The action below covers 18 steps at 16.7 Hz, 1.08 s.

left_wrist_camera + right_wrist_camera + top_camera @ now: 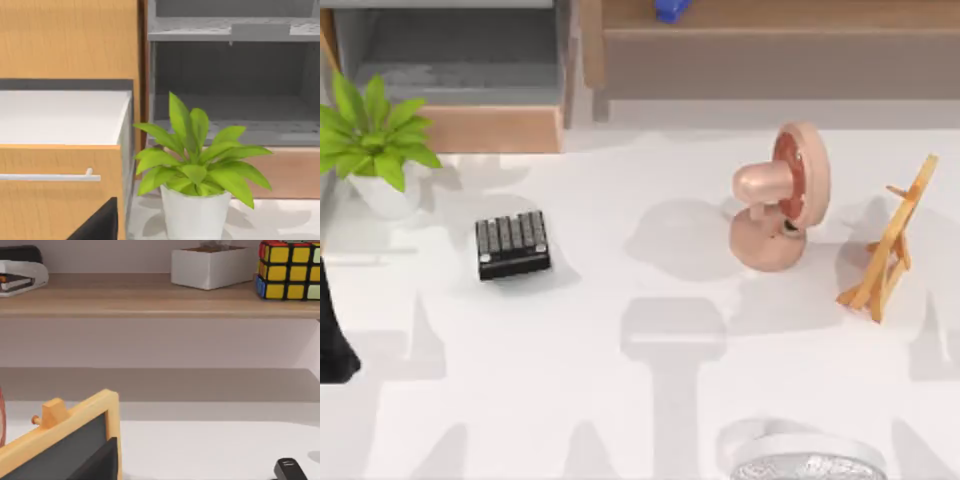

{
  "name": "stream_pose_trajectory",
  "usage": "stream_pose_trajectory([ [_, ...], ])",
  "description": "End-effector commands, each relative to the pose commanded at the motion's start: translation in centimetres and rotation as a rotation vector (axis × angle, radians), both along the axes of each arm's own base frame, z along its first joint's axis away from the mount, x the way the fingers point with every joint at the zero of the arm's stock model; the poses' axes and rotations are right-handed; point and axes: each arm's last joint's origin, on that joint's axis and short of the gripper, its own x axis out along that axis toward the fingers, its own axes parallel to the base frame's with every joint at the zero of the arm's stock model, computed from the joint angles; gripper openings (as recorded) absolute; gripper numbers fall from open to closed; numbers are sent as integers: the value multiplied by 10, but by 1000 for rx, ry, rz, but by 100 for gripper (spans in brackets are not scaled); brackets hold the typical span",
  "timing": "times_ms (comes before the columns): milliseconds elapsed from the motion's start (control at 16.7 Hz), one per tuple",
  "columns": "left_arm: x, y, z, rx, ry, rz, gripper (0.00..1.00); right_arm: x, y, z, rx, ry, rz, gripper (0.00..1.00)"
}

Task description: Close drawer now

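Observation:
The drawer (470,80) stands pulled out at the table's far left, with a white inside and a light tan front panel (490,128). The left wrist view shows its white inside (230,100) and tan panel (290,172) left of a potted plant (197,170). My left arm (334,340) is a black shape at the left edge of the table, well in front of the drawer. A black part of my left gripper (97,222) shows low in the left wrist view. A black part of my right gripper (97,465) shows beside a wooden easel (60,440).
The potted plant (370,140) stands just to the right of the drawer. A black keypad (512,244), pink fan (780,195), easel (890,240) and white fan (805,462) share the table. A long shelf unit (770,60) lines the back right. The orange cabinet drawer with a handle (50,176) is beside the plant.

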Motion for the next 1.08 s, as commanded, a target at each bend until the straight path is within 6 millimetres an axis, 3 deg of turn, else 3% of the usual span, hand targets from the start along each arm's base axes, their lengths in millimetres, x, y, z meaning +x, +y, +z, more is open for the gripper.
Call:
stream_pose_trajectory([
  [240,1,-2,9,2,-11,-4,100,0,0,0,0,0,0,100],
  [480,10,-12,42,0,-26,-9,100,0,0,0,0,0,0,100],
  [840,53,-49,98,-7,-15,-1,100,0,0,0,0,0,0,100],
  [1080,84,-83,114,-2,-1,2,100,0,0,0,0,0,0,100],
])
